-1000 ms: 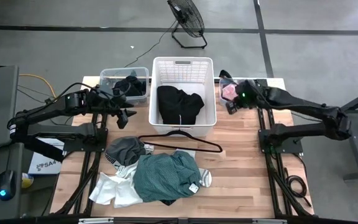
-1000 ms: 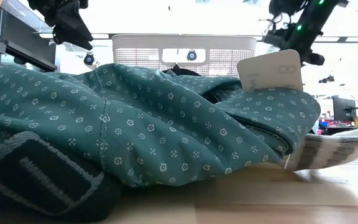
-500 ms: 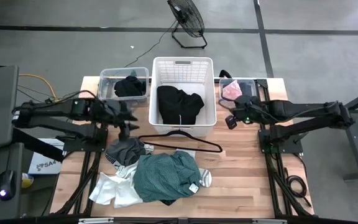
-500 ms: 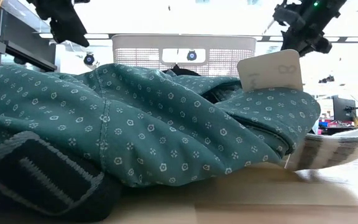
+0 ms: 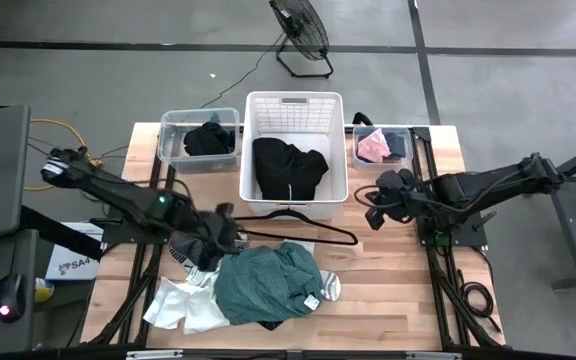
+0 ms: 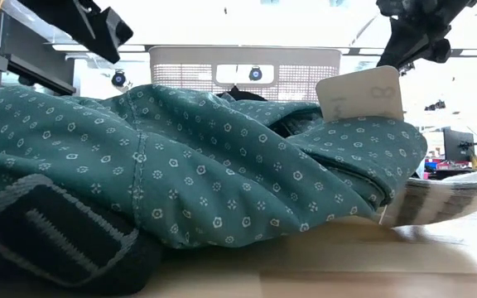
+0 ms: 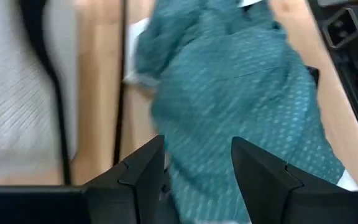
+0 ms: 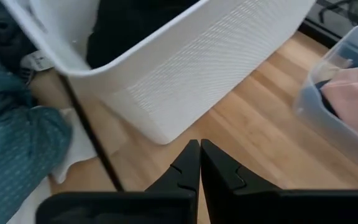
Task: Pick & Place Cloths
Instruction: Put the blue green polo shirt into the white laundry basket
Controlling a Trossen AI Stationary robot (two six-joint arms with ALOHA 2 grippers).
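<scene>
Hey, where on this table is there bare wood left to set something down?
Bare wood lies right of the thin black wire hanger and the large teal-green patterned garment, running to the table's right edge below the shut right claw. The front-left is crowded: the garment pile with the white cloth, under the open left claw.

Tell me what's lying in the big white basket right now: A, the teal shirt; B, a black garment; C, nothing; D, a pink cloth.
B: a black garment lies inside the white basket, while the teal shirt sits on the table and the pink cloth is in the small clear bin.
</scene>
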